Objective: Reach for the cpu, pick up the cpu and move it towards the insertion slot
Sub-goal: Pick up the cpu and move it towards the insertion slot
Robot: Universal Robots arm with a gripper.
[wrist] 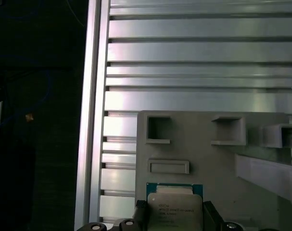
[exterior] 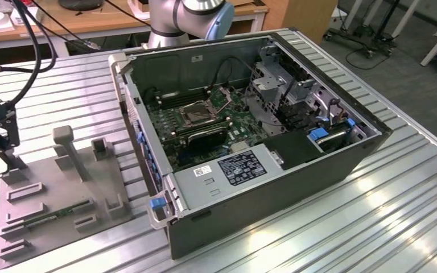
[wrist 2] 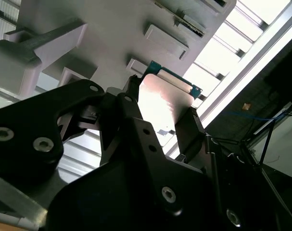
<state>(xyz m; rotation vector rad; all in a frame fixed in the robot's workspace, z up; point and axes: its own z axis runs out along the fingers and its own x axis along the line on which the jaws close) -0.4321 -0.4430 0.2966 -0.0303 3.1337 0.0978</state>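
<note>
- Clamping the cpu (wrist: 174, 208) by two opposite edges, the gripper (wrist 2: 161, 105) has its jaws set to the chip's width, over the grey fixture plate (wrist: 218, 163).
- The insertion slot (exterior: 198, 114) sits well apart, inside the open computer case (exterior: 279, 199).
- The chip looks light, stiff and thin, with a slick metal lid and probably a delicate underside, so the edges are the place to hold it.
- Print on the lid is too small to read.
</note>
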